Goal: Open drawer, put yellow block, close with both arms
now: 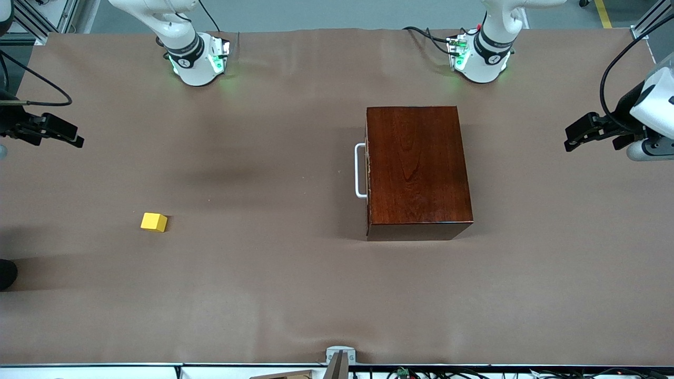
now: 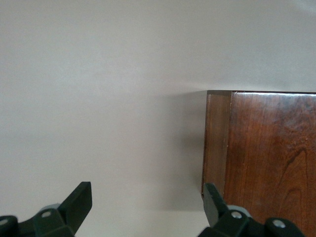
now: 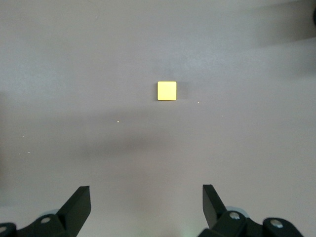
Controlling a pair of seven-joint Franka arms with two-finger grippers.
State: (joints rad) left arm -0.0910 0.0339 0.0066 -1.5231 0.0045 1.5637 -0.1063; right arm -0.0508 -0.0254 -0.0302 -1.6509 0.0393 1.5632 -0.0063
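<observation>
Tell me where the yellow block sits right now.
The yellow block lies on the brown table toward the right arm's end, well apart from the closed wooden box and nearer the front camera than its handle.

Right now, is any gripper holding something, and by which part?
Nothing is held. The left gripper is open beside the box; the right gripper is open above the yellow block.

Robotics lab: brown-covered table (image 1: 295, 295), aluminium framing (image 1: 47, 18), loose cables (image 1: 421, 36), yellow floor tape (image 1: 603, 13)
</observation>
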